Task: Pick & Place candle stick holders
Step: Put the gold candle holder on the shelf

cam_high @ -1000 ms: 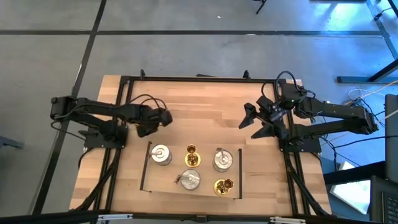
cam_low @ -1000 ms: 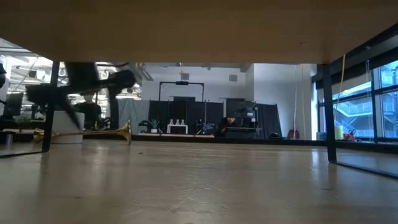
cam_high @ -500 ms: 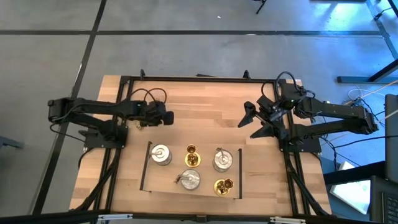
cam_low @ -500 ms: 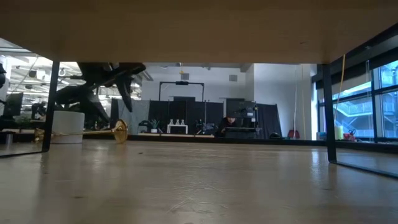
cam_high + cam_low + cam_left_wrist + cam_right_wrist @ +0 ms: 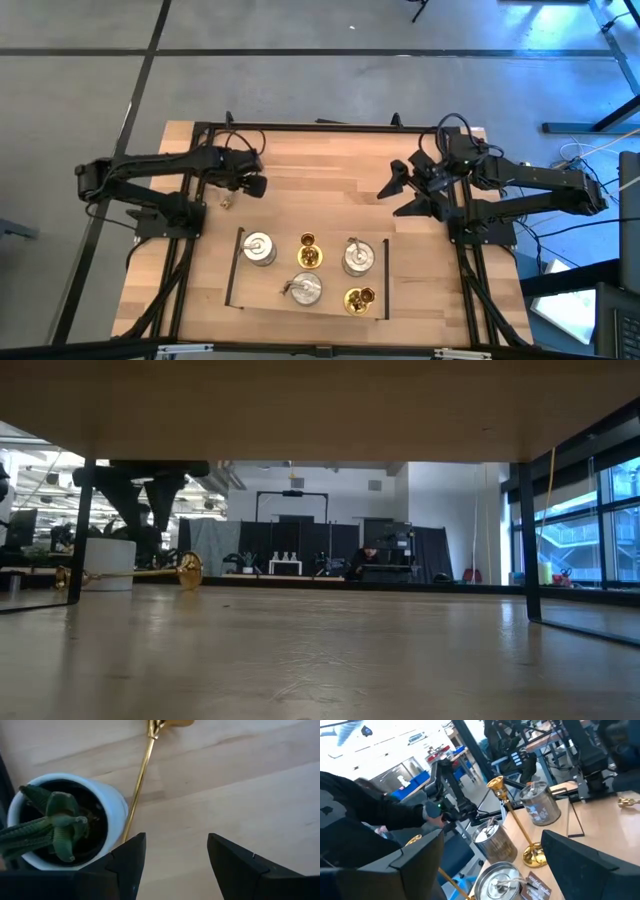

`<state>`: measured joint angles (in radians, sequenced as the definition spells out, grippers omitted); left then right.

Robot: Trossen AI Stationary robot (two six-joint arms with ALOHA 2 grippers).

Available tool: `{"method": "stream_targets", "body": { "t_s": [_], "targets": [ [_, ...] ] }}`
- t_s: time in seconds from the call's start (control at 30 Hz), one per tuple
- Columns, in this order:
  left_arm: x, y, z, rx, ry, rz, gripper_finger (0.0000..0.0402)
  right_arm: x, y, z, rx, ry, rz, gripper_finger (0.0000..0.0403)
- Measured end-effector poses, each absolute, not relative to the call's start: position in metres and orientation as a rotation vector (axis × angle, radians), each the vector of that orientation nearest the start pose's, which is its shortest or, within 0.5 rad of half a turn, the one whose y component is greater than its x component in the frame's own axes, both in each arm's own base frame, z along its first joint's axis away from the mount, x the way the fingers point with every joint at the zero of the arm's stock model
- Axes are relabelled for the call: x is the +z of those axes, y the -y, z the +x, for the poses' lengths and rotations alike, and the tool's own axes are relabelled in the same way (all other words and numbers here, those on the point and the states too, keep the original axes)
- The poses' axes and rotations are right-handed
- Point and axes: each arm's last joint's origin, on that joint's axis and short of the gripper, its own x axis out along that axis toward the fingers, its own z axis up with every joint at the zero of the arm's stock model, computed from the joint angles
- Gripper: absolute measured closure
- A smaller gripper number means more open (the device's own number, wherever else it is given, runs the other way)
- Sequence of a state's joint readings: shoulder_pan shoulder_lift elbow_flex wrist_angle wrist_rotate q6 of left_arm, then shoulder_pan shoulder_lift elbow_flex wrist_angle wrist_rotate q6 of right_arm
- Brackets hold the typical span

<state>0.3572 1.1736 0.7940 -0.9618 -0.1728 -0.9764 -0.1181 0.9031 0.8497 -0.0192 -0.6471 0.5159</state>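
A gold candle stick holder [image 5: 141, 775] lies on its side on the table by the left arm; its stem rests against a white pot [image 5: 107, 800]. It also shows in the low view [image 5: 140, 572] and the high view [image 5: 226, 203]. My left gripper [image 5: 172, 855] hovers over it, open and empty. Three silver-grey tins [image 5: 259, 249] and two gold holders [image 5: 310, 251] stand upright in the tray [image 5: 232, 268]. My right gripper [image 5: 402, 196] is open and empty above the table, at the tray's far right.
The white pot [image 5: 108, 565] holds a green cactus [image 5: 55, 817] and stands at the table's left, under my left arm. The tray's black rails [image 5: 385, 280] bound the standing holders. Bare wood [image 5: 320, 180] lies between the two grippers.
My left gripper has risen and turned, drawing back a little toward the table's left and far edge, so the lying gold holder now shows beside it. The holder has shifted slightly along the table. My right gripper has edged toward the far edge.
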Motion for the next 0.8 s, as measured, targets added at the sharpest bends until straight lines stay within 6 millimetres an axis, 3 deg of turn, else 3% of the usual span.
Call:
{"method": "stream_targets", "body": {
  "t_s": [0.2,0.43,0.67,0.8],
  "targets": [
    [0.21,-0.074,0.175,1.047,-1.084,-0.874,0.0194,0.351,0.007,0.196,0.459,-0.191,0.532,0.0065],
    [0.218,-0.08,0.178,0.982,-1.125,-0.54,0.0194,0.351,0.008,0.197,0.396,-0.176,0.535,0.0065],
    [0.216,-0.102,0.175,0.868,-1.177,-0.483,0.0194,0.351,0.01,0.198,0.354,-0.169,0.551,0.0065],
    [0.204,-0.119,0.18,0.818,-1.204,-0.515,0.0194,0.351,0.01,0.198,0.352,-0.168,0.551,0.0065]
  ]
}}
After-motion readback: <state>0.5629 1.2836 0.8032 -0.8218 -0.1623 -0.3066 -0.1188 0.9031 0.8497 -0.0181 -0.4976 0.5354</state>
